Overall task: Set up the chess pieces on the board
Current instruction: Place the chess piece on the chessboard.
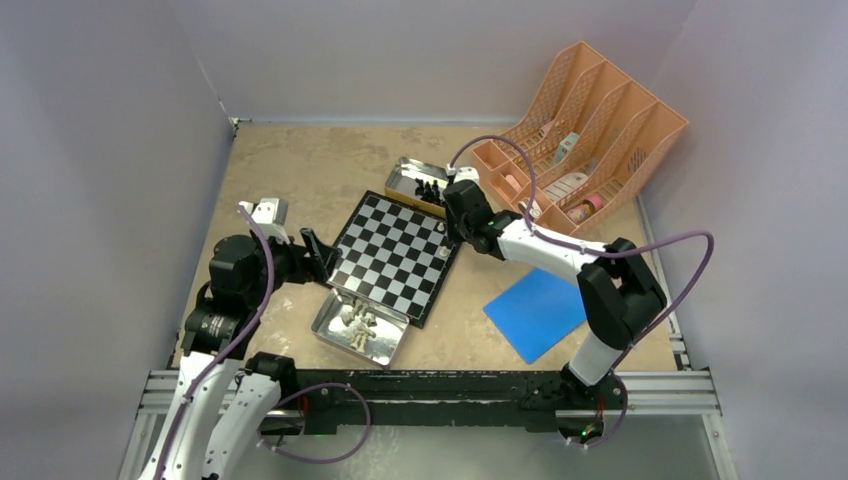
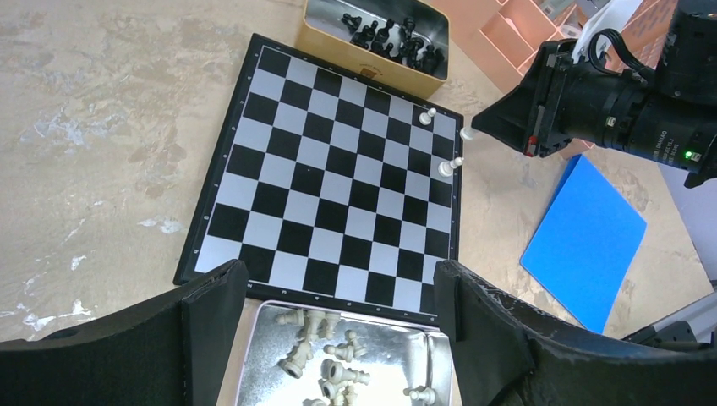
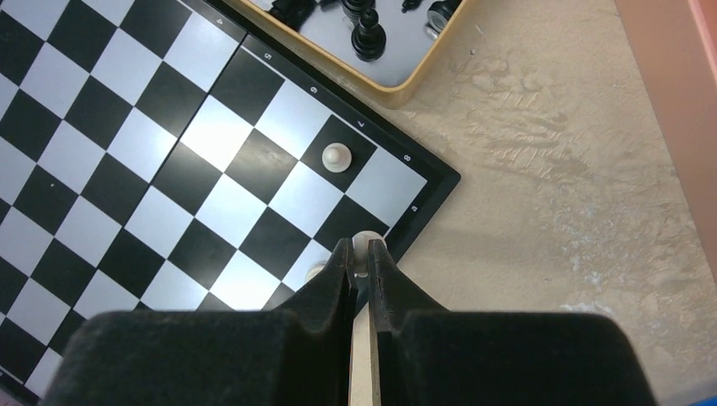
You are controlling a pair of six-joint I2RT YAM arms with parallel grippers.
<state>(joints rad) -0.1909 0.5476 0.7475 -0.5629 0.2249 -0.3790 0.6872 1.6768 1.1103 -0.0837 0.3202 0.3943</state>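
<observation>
Board (image 1: 392,256) lies flat mid-table, turned at an angle, mostly bare. Right gripper (image 3: 362,255) is clamped on a small white piece (image 3: 369,243), which sits over the board's dark border on the right-hand side near the far corner. Can't tell if it touches the surface. Two more are on the board close by. A white pawn (image 3: 336,156) stands upright on the black edge square next to the corner square. Another white piece (image 3: 315,271) is half hidden behind the right fingers. Left gripper (image 2: 338,292) hangs with jaws spread wide and nothing between them, over the board's near edge and the open metal tin (image 1: 330,318) just beside it. Loose white pieces (image 2: 325,368) lie jumbled in that tin. Second tin (image 1: 402,172) sits right against the far edge, holding black pieces (image 2: 389,38). Blue flat square (image 1: 535,312) lies right of the board, apart. Orange file rack (image 1: 590,125) stands at far right.
</observation>
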